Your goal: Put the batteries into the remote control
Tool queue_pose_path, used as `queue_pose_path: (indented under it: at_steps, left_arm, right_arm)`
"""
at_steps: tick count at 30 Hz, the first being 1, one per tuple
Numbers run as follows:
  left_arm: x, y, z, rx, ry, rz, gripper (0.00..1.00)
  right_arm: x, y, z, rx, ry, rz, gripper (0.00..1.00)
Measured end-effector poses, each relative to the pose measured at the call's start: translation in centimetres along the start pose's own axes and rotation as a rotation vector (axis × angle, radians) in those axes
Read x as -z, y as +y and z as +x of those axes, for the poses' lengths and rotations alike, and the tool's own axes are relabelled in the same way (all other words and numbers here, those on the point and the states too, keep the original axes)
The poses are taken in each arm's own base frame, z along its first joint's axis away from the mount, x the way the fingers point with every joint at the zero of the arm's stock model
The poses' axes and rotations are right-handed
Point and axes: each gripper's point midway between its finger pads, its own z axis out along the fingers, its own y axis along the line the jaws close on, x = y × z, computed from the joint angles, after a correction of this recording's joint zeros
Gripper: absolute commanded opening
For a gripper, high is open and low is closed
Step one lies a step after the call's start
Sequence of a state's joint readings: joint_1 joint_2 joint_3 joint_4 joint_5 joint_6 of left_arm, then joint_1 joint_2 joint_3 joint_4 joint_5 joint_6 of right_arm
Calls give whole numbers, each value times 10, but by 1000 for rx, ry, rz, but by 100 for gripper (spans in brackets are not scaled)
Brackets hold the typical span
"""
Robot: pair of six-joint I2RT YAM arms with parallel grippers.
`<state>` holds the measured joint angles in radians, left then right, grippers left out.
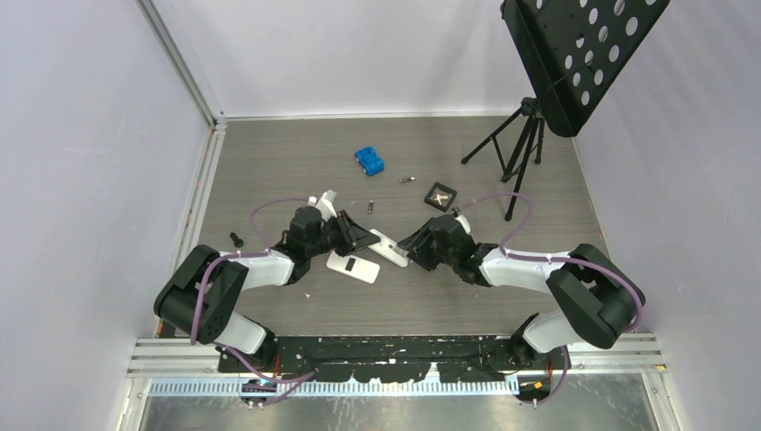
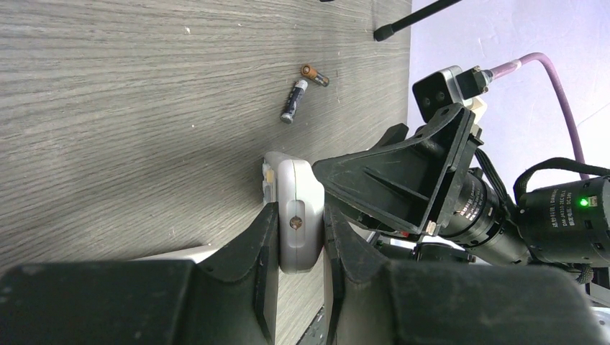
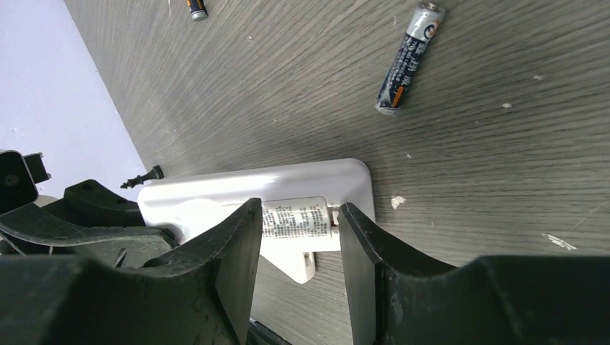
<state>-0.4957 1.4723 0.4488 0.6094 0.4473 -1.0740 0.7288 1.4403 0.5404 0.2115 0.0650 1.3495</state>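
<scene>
- You're pinching the remote [image 2: 295, 183], probably light, slick plastic, across its thin edges with the left gripper [image 2: 299, 215].
- Your right gripper [image 3: 298, 210] is hovering half-open astride the remote's battery [image 3: 295, 220] slot, holding nothing.

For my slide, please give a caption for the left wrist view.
Left gripper clamps the remote; two batteries lie beyond.

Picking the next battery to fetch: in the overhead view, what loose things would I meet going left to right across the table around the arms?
black bolt → blue block → battery → black square piece → tripod
</scene>
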Motion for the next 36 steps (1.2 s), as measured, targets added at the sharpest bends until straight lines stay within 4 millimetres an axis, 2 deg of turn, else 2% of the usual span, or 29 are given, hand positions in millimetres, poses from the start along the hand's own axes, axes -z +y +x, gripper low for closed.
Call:
queue_pose_path:
  at_steps: [17, 25, 32, 36]
  left_arm:
    - [-2, -2, -3, 1, -1, 0, 0]
    - [-4, 0, -8, 9, -3, -2, 0]
    - [-5, 1, -12, 9, -8, -14, 0]
    - [-6, -4, -18, -19, -16, -52, 0]
  right_arm:
    - [-2, 3, 2, 7, 25, -8, 52]
    - [-4, 9, -1, -47, 39, -136, 52]
    - [-3, 13, -1, -45, 35, -239, 49]
    - [-4, 18, -1, -46, 44, -283, 48]
